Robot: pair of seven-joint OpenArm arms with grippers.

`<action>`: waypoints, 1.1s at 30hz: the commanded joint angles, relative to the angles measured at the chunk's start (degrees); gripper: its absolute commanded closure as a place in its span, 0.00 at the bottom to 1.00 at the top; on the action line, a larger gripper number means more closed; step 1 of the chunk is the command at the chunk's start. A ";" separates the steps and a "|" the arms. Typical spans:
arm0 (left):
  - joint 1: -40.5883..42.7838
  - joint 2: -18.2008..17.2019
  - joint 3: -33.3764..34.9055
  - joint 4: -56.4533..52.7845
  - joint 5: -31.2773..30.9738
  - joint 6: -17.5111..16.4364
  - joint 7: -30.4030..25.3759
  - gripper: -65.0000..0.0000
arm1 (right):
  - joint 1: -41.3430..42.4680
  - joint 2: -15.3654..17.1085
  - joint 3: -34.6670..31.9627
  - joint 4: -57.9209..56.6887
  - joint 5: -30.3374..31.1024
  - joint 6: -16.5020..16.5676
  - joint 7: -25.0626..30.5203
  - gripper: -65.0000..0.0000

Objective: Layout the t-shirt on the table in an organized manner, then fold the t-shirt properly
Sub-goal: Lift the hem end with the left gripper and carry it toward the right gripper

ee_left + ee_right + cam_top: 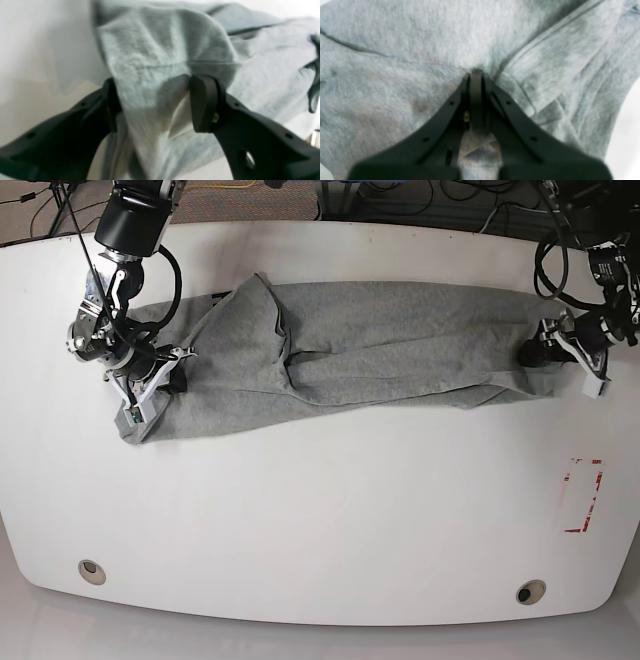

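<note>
The grey t-shirt (380,350) lies stretched in a long wrinkled band across the far half of the white table (320,510); no lettering shows. My right gripper (172,375) is at the shirt's left end in the base view. In the right wrist view the gripper (476,72) is shut on a pinch of the t-shirt (420,37). My left gripper (532,352) is at the shirt's right end. In the left wrist view the gripper (155,80) has its jaws wide apart, with a fold of the t-shirt (160,50) between them.
A red-outlined rectangle mark (585,495) is at the table's right side. Two round grommet holes (91,571) (530,591) sit near the front edge. Cables (560,260) hang behind the far right edge. A dark blurred shape (315,82) is at the right edge of the left wrist view.
</note>
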 commanded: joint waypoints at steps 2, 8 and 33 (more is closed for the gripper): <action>-0.07 -0.59 1.45 0.42 0.67 -0.03 1.37 0.44 | 0.36 0.36 -0.01 0.31 -1.46 -0.10 -1.87 1.00; 0.02 -0.50 1.71 0.59 0.93 -0.03 1.29 0.61 | 0.45 0.36 -0.01 0.31 -1.64 -0.10 -1.87 1.00; 3.28 4.24 18.85 37.95 0.93 -0.03 5.07 0.95 | 0.45 0.27 0.08 0.31 -1.46 -0.10 -1.87 1.00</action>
